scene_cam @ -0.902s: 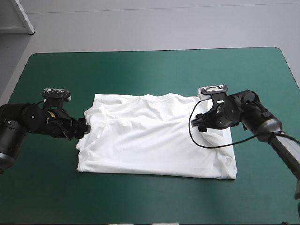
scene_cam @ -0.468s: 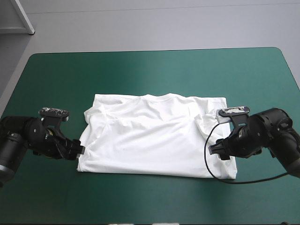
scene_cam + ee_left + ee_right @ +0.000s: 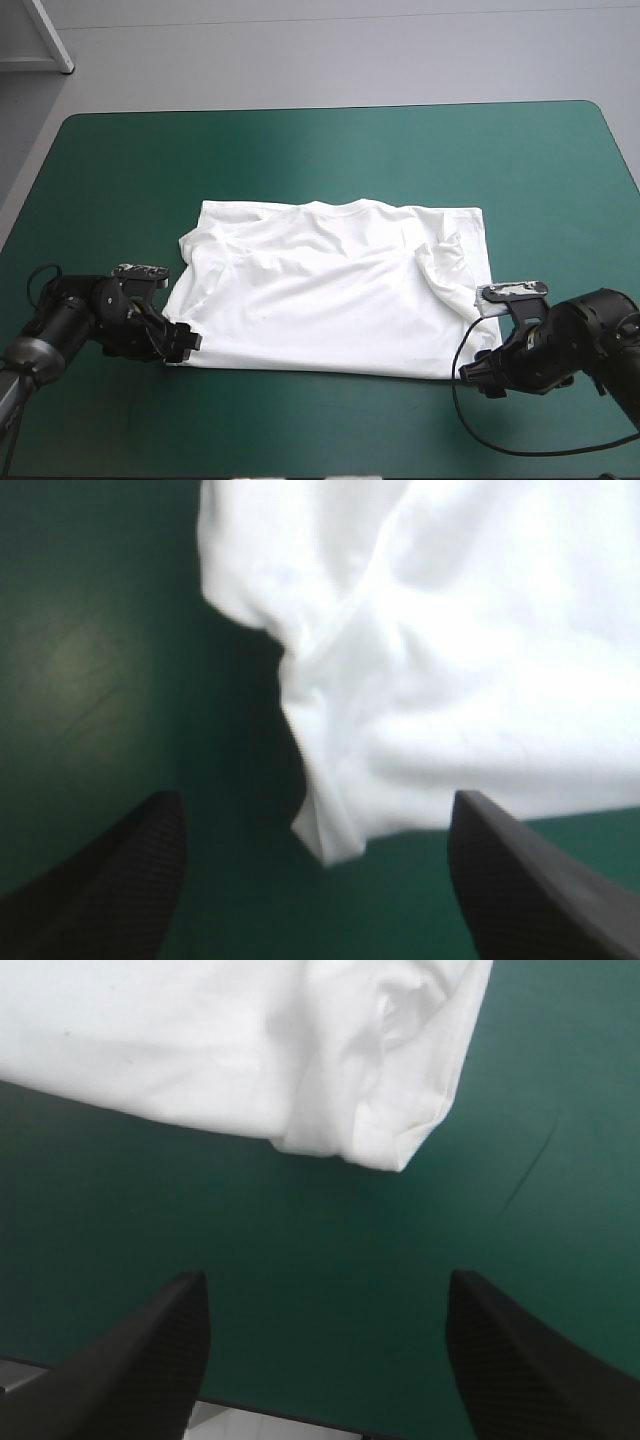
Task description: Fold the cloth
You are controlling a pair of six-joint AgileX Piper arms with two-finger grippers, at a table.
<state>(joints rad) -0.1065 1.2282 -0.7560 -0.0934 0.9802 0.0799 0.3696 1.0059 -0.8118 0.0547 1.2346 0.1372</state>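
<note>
T-shirt (image 3: 330,290) lies flat on teal-green cover (image 3: 300,160)

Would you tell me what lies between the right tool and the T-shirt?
Just bare teal-green cover between right tool and T-shirt, per the right wrist view.

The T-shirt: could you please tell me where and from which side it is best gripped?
Its two near corners, probably: the T-shirt lies flat, so only edges offer a pinch. The near-left corner points at the open left gripper, so slide in from the left; the layered near-right corner faces the open right gripper, from the right.
</note>
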